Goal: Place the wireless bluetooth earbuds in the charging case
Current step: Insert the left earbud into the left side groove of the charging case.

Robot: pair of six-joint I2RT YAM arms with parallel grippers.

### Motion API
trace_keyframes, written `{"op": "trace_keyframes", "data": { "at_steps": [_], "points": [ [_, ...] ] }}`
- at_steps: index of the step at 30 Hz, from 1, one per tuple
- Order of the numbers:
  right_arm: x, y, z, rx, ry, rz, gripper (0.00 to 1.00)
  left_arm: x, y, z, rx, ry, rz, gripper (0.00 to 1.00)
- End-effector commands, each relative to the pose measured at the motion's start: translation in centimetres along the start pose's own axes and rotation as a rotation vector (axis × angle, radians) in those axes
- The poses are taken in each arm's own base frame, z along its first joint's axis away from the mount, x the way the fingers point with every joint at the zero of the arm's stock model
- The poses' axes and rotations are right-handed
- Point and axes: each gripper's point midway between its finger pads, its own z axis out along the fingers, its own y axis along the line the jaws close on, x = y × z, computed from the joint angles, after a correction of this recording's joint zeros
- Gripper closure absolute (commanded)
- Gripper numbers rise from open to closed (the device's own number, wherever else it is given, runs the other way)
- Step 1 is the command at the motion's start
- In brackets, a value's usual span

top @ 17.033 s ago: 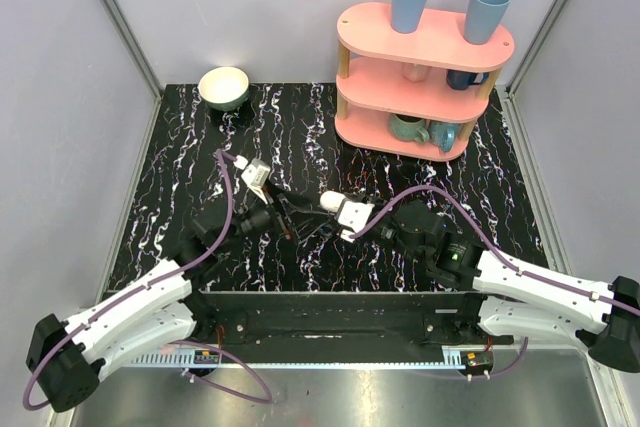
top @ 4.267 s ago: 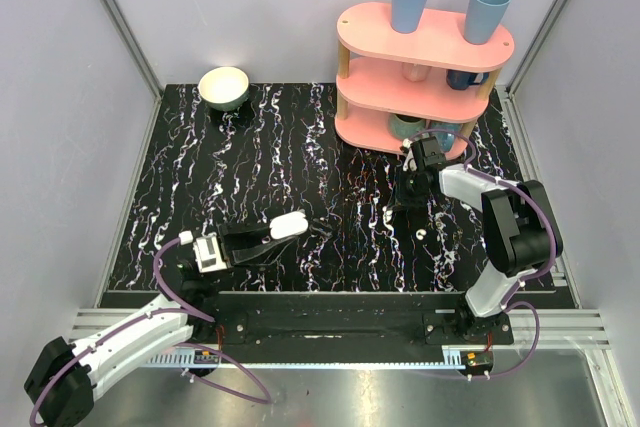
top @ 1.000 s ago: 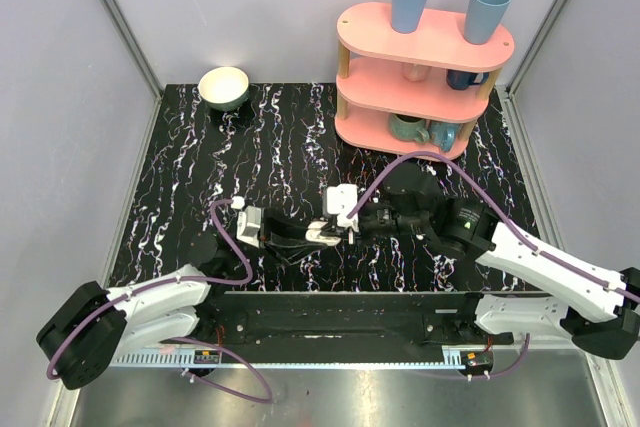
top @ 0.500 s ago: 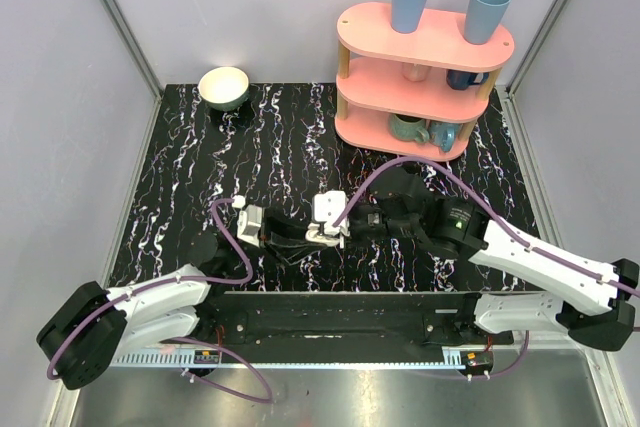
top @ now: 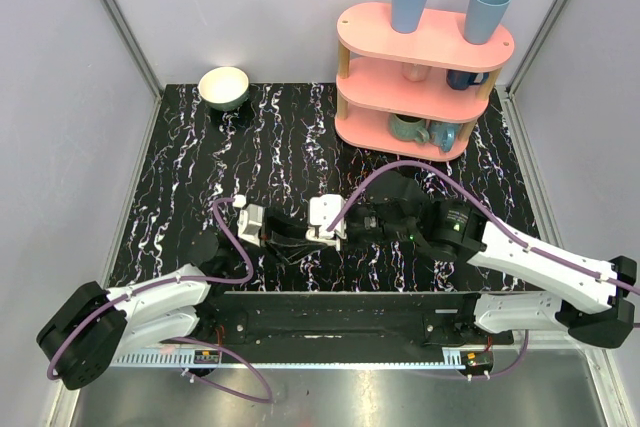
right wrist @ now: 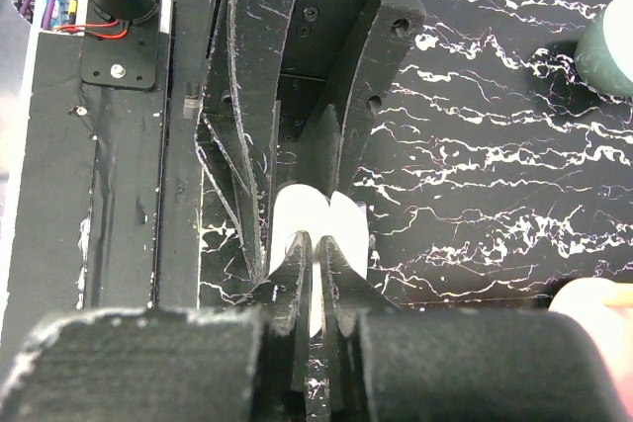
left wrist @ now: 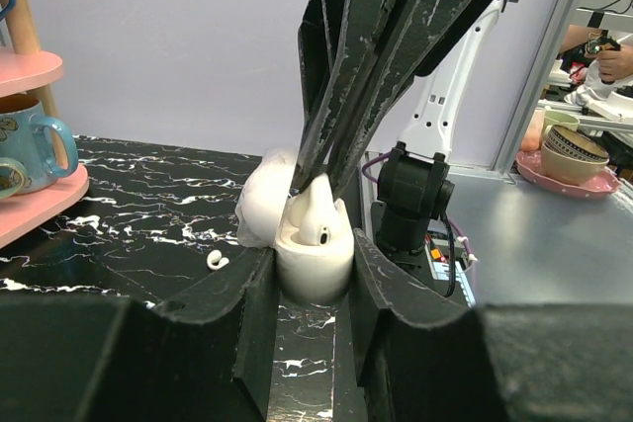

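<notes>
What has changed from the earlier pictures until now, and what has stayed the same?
The right gripper moved left from the shelf to the charging case, pinching an earbud at its open top. The left gripper still holds the case; bowl and shelf unchanged.

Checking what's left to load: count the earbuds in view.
2. The first earbud is pinched by the right gripper at the open charging case held in the left gripper; the second earbud lies loose on the table.
</notes>
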Motion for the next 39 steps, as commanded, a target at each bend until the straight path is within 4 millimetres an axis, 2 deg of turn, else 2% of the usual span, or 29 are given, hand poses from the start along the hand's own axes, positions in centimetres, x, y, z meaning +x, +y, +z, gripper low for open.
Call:
{"op": "trace_keyframes", "data": {
  "at_steps": [1,5,20,24,25,29,32,39],
  "points": [
    [-0.6,-1.3,0.3,0.074,0.007,-0.002,1.0,-3.3,-1.2,0.9,0.062,-0.091,0.095,1.0],
    [-0.6,-1.9,0.1,0.113,0.012,-0.01,1.0,-3.2,-1.0,0.8,0.051,-0.088,0.095,1.0],
    [-0.4,0.4,1.6,0.03,0.022,-0.018,1.0,-3.8,-0.8,0.8,0.036,-0.105,0.108,1.0],
    [-0.6,0.2,1.6,0.042,0.014,-0.016,0.92,-3.8,-0.7,0.8,0.03,-0.108,0.108,1.0],
    [-0.6,0.2,1.5,0.046,0.012,-0.018,0.86,-3.7,-0.7,0.8,0.027,-0.108,0.108,1.0],
    [-1.0,-0.3,1.1,0.07,-0.006,-0.024,0.73,-3.6,-0.5,0.7,0.017,-0.109,0.108,1.0],
    [-1.5,-0.6,0.6,0.095,-0.03,-0.032,0.69,-3.6,-0.4,0.5,0.007,-0.114,0.112,1.0],
    [-3.4,-1.2,-1.1,0.137,-0.13,-0.04,0.65,-3.4,-0.1,0.3,-0.017,-0.11,0.117,1.0]
  ]
}}
